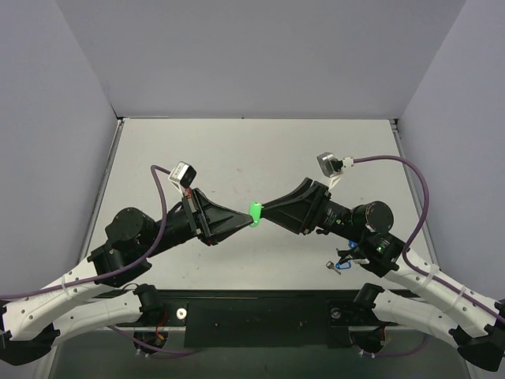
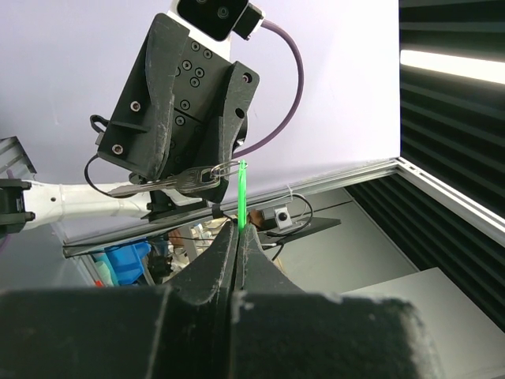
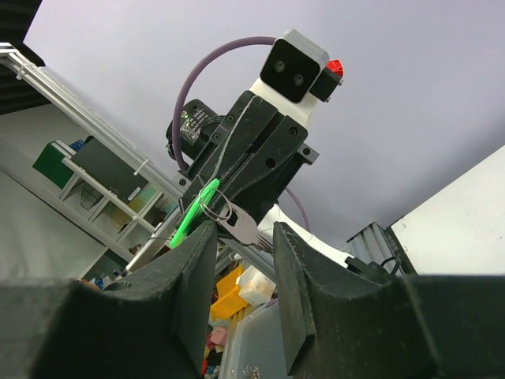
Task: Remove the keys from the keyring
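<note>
The keys are held in mid-air above the table's middle. The green tag [image 1: 255, 212] is pinched edge-on in my left gripper [image 1: 249, 220], which is shut on its lower end [image 2: 241, 197]. The thin keyring [image 3: 214, 207] passes through the tag's top and carries the small silver key [image 3: 242, 226]. In the left wrist view the key [image 2: 189, 181] hangs sideways from the ring [image 2: 226, 168] towards the right gripper. My right gripper [image 3: 242, 234] is open. Its jaws stand on either side of the silver key, apart from it. It faces the left gripper tip to tip [image 1: 266, 213].
A blue-tagged silver key [image 1: 341, 264] lies on the table by the right arm's base. The grey table [image 1: 252, 158] has walls on three sides. Both arms reach in from the near edge and meet at the middle.
</note>
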{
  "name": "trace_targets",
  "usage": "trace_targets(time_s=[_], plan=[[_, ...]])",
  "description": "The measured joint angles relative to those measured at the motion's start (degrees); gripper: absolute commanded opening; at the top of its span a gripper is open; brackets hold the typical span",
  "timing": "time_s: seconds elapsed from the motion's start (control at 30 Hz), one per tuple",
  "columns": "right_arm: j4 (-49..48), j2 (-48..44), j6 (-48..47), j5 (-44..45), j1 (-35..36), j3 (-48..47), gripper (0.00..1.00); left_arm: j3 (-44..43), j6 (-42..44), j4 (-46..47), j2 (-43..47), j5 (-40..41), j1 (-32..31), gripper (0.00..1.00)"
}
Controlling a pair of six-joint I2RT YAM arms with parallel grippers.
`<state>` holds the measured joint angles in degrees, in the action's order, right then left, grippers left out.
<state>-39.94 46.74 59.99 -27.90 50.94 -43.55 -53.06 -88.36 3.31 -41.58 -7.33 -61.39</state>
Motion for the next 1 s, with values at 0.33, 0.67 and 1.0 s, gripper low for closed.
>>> trace_targets(time_s=[0.33,0.67,1.0], plan=[[-0.2,1.7,0.2,-0.3,0.0,-0.2,0.31,0.6,-0.1,0.5,0.2,0.0,0.0,0.0],[-1.0,2.6,0.7,-1.1,0.0,-0.8,0.31,2.0,-0.7,0.8,0.8,0.0,0.1,0.0],[-1.7,2.4,1.3,-1.6,0.0,-0.8,0.04,2.3,-1.2,0.8,1.0,0.1,0.6,0.0]])
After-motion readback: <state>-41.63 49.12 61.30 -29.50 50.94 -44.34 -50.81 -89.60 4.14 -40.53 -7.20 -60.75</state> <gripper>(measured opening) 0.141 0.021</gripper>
